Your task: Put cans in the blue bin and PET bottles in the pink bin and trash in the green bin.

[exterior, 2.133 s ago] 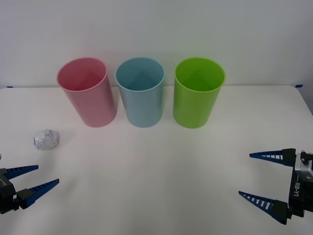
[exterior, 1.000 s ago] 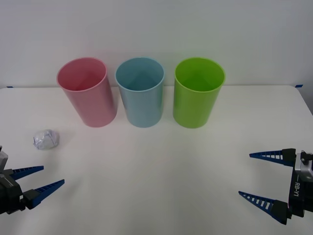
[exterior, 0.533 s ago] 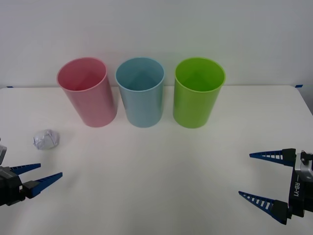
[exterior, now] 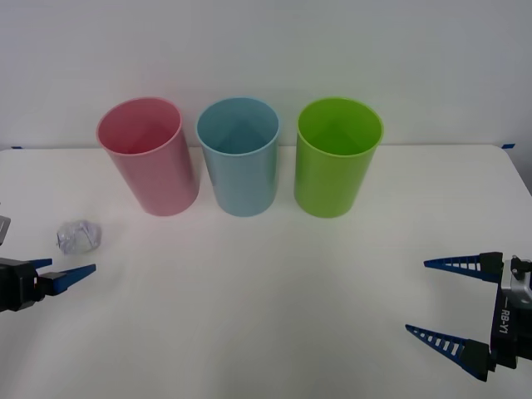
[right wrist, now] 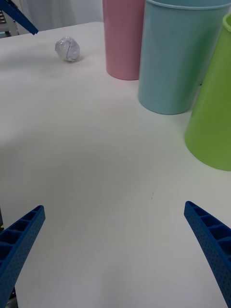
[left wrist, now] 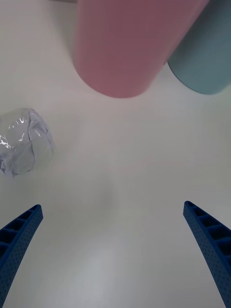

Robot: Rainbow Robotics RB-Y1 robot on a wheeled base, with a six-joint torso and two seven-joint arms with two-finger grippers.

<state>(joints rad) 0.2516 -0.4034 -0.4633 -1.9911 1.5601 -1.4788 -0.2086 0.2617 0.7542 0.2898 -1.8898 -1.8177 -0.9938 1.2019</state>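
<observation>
3 bins stand in a row at the table's far side: pink bin (exterior: 150, 158), blue bin (exterior: 238, 158), green bin (exterior: 337, 158). Near the trash (exterior: 79, 237), the left gripper (exterior: 62, 274) is wide open. Parked at the near right, the right gripper (exterior: 436, 299) is wide open too.

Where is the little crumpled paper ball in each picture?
Front view: the trash lies on the table at the left, in front of the pink bin.
Right wrist view: trash far off, beside the pink bin.
Left wrist view: trash close up, near the pink bin.
Shared landmark: the pink bin.
</observation>
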